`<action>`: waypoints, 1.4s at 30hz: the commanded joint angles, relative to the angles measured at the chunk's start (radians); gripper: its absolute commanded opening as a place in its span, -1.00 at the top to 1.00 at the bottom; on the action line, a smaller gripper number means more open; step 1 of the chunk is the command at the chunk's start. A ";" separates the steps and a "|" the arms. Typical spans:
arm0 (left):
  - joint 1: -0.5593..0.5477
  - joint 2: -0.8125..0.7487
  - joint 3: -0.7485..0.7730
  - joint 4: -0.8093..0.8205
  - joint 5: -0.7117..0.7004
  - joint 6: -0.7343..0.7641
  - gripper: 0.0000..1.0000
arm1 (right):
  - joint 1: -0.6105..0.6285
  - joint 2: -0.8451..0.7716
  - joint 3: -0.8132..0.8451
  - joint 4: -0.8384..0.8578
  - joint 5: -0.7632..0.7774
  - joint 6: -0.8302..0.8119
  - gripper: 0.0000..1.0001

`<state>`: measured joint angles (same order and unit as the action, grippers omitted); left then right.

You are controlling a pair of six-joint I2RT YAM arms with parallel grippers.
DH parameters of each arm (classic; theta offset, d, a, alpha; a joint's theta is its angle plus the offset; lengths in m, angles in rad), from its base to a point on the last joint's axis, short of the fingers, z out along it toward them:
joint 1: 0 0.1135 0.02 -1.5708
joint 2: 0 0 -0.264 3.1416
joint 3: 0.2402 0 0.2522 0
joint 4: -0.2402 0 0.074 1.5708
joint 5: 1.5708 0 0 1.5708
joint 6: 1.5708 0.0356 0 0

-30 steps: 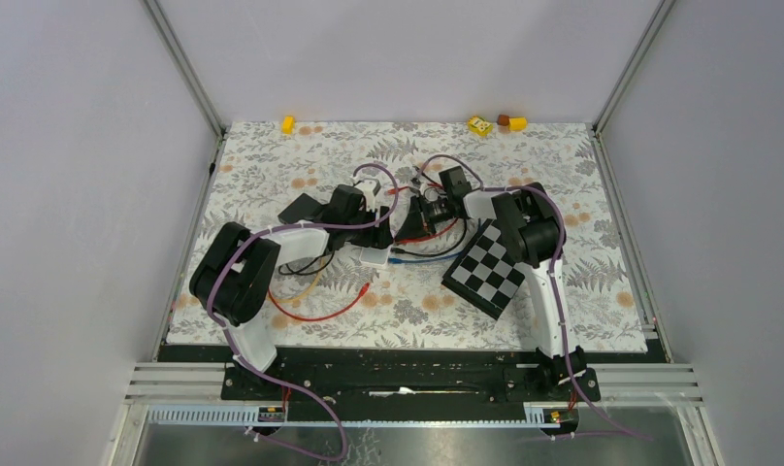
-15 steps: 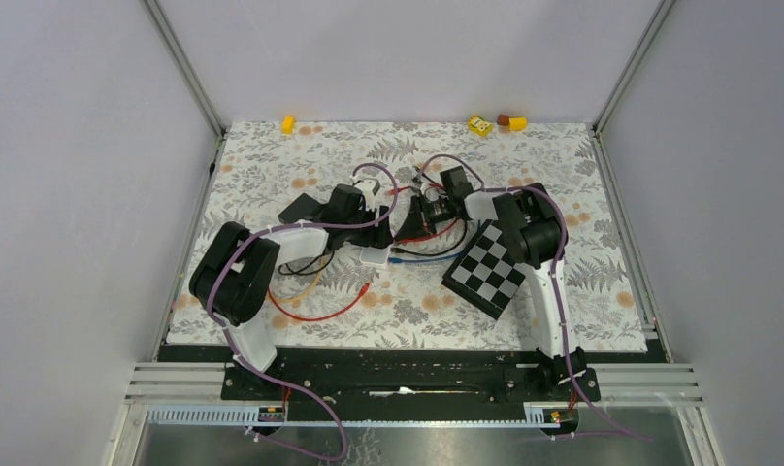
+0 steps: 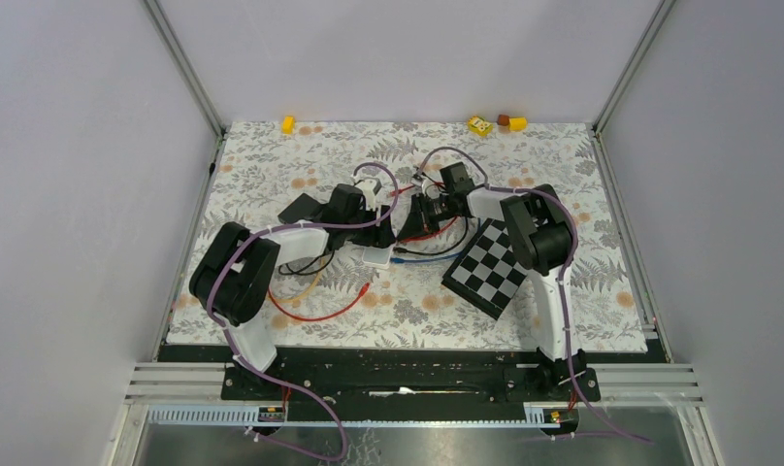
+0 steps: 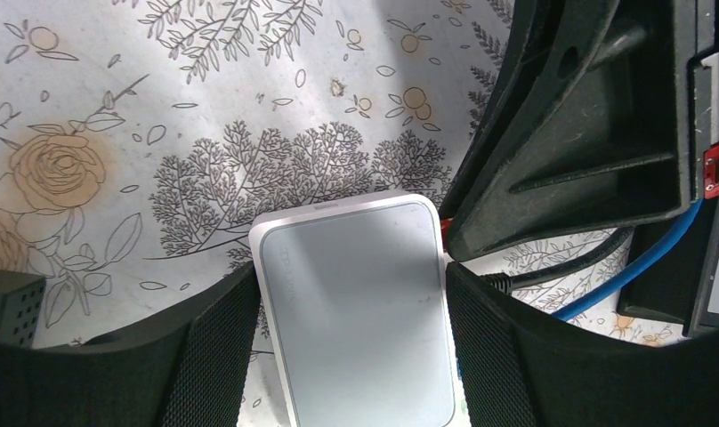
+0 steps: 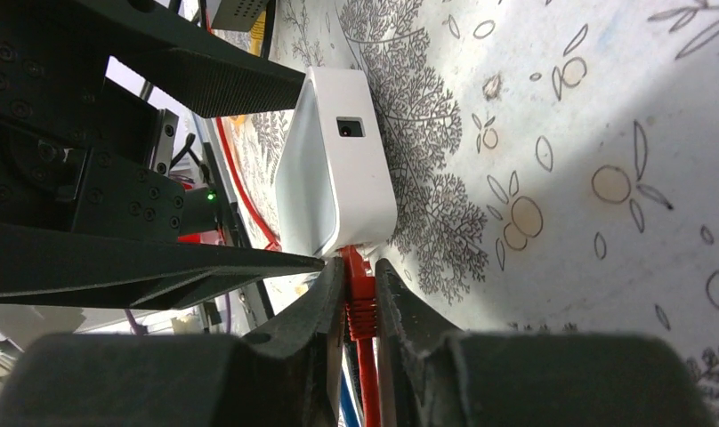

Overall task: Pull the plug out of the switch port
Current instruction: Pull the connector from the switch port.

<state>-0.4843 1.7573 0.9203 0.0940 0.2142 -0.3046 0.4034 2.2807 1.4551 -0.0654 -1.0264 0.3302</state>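
— Which parts are hard for you to make out?
— The port itself. From my right wrist, the red plug (image 5: 359, 289) runs up to the 6 o'clock end of the white switch (image 5: 338, 169). My own fingertips crowd the join, so I cannot tell how deep the plug sits. From above, both my wrists cover that spot. My left wrist view cuts the switch off at the bottom edge and shows only a red sliver at its 1 to 2 o'clock corner.
— And your hands?
— My right gripper (image 5: 359, 271) is pinched tight on the plug. My left gripper (image 4: 347, 294) is clamped across the switch, one finger flat against each long side.
— Where is all this?
— Near the middle of a flowered cloth (image 3: 272, 165). In the left wrist view a blue cable (image 4: 623, 280) and a black cable (image 4: 561, 267) trail off at 2 to 3 o'clock from the switch. From above, a checkered board (image 3: 485, 267) lies at 4 o'clock from it. Small yellow pieces (image 3: 288, 124) sit along the 12 o'clock edge of the cloth. Plain grey walls (image 3: 398, 58) close in three sides
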 commanded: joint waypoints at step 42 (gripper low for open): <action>0.034 -0.023 -0.018 -0.003 -0.066 0.010 -0.29 | -0.005 -0.034 -0.080 0.159 -0.109 0.000 0.67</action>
<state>-0.4824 1.7550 0.9161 0.1013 0.2169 -0.3126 0.4011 2.2551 1.3861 0.0467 -1.0573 0.3103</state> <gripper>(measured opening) 0.727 0.211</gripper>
